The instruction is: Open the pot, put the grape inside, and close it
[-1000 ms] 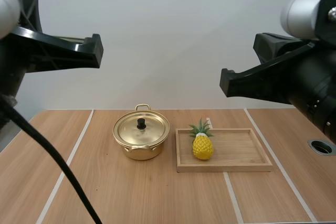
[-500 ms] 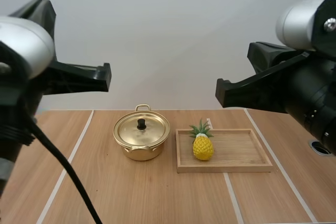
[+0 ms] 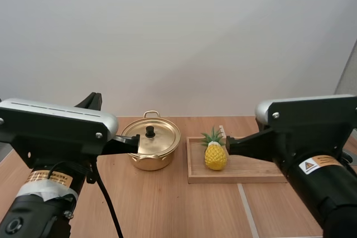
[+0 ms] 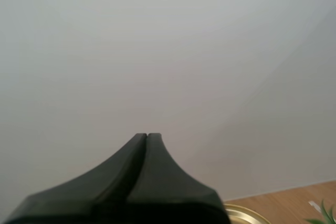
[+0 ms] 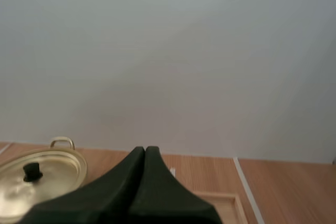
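A golden pot (image 3: 150, 147) stands mid-table with its lid on, a black knob (image 3: 150, 131) on top. To its right a toy pineapple (image 3: 215, 154) stands upright at the left end of a wooden tray (image 3: 223, 178); I see no grapes. My left gripper (image 3: 134, 143) is shut, its tip just left of the pot and above the table. My right gripper (image 3: 230, 144) is shut too, pointing level at the wall. In the left wrist view the fingers (image 4: 147, 136) form one wedge beside the pot's rim (image 4: 247, 214). The right wrist view has the same wedge (image 5: 145, 149) beside the lidded pot (image 5: 37, 177).
Pale lines run across the wooden table (image 3: 167, 210). Both arms' bodies loom large at the near left and near right. The tray's right part lies behind my right arm. A plain wall stands behind the table.
Both arms have swung down and forward, so their grippers now sit lower, still well above the table. The pot, pineapple and tray have not moved.
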Available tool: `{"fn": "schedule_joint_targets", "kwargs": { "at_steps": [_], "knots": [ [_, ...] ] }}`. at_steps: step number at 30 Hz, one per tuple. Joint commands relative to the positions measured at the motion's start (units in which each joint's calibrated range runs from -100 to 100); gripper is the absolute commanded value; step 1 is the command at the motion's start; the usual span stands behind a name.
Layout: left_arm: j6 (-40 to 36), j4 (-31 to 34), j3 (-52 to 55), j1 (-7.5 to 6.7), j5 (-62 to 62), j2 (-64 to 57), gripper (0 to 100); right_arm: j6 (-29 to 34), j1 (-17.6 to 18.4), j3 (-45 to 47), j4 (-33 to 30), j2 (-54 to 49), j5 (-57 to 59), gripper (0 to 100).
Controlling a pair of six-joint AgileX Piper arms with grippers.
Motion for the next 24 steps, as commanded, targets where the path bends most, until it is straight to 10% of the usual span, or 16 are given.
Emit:
{"fn": "schedule_joint_targets", "kwargs": {
  "at_steps": [1,24],
  "knots": [
    [-0.1,0.5,2.6,-0.01,-1.0,-0.3,0,-0.2,-0.1,4.9,-0.7,-0.4,-1.7,0],
    [-0.1,2.4,11.3,-0.01,8.6,-0.3,0,-0.2,-0.1,11.0,-7.0,-0.4,-1.7,0]
  ]
}}
